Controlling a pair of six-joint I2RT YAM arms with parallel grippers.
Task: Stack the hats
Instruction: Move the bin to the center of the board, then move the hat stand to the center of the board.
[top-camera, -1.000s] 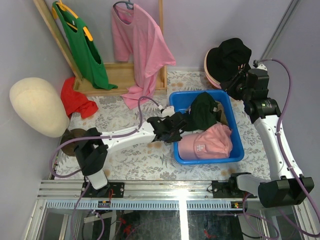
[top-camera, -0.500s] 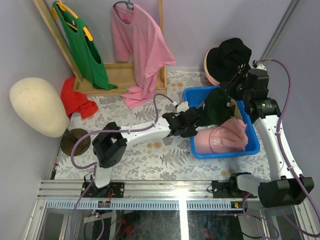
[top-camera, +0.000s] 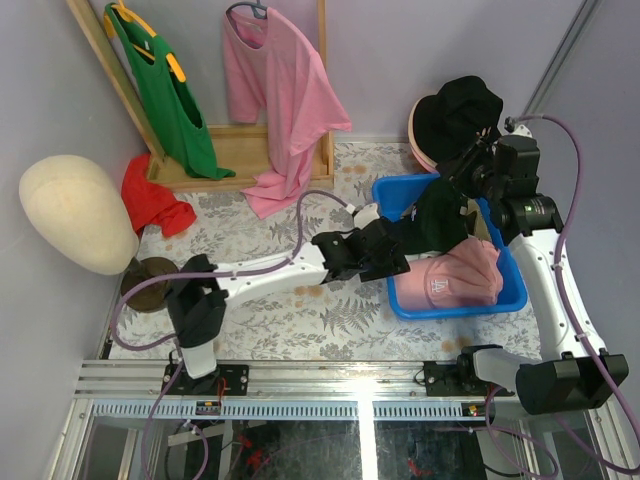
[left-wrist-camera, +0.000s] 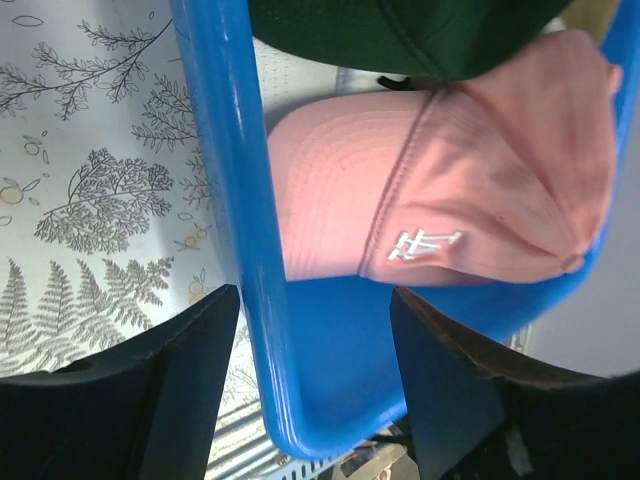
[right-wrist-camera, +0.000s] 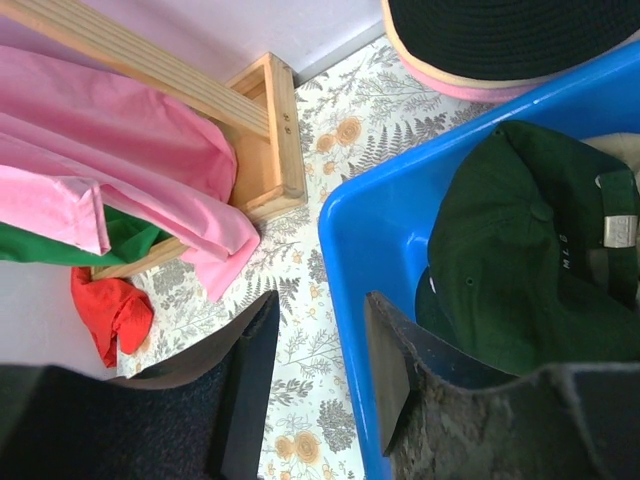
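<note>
The left gripper is standing with its jaws well apart, straddling the left wall of the blue bin. It is gripping nothing, and the rim is running up between the two fingers. Inside the bin the pink baseball cap is lying with its logo showing, and the dark green baseball cap is piled just behind it. The right gripper is hovering above the bin's far side, jaws partly open and empty, floral tablecloth showing between its fingers. Just behind the bin, by the back wall, the black bucket hat is sitting on the pink bucket hat.
</note>
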